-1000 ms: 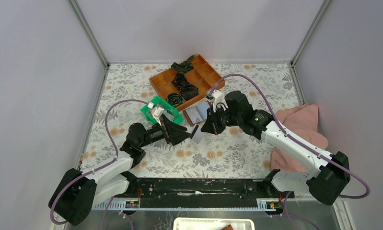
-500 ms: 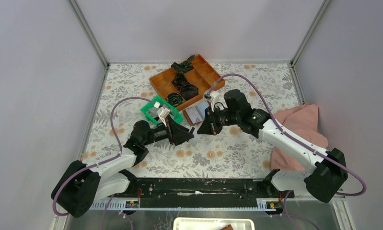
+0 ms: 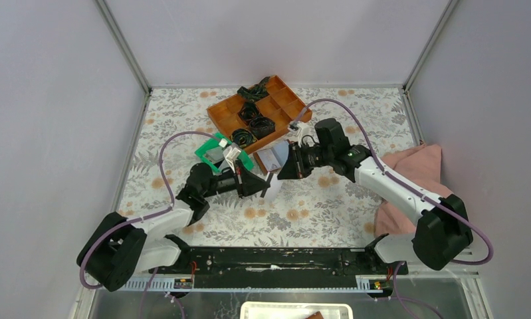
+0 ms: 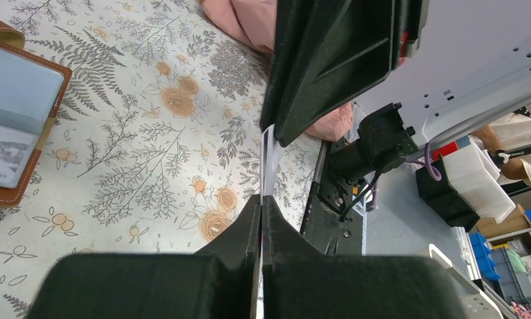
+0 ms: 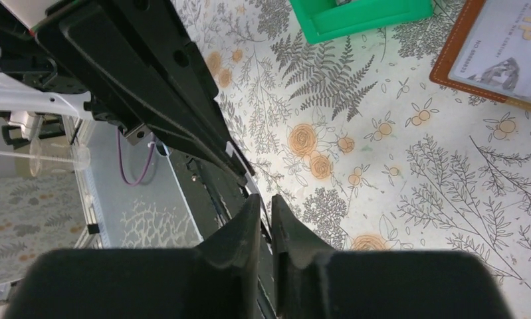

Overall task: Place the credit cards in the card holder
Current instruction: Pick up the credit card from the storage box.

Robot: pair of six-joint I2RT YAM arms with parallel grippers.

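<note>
Mid-table, just in front of the open card holder (image 3: 273, 159), both arms meet nose to nose over one credit card (image 3: 274, 185). Left gripper (image 3: 267, 184) is clamped tight on the card, which shows as a thin white sliver between its fingers. Right gripper (image 3: 282, 174) sits at the card's other end, jaws a hair apart, and honestly I can't tell if it's holding or not. My worry: the left only has a narrow bite on slick plastic, so if the right pulls off crooked the card could pivot or drop onto the table (image 3: 316, 206). Also, the holder lies loose, so pushing a card in might just shove it away.
</note>
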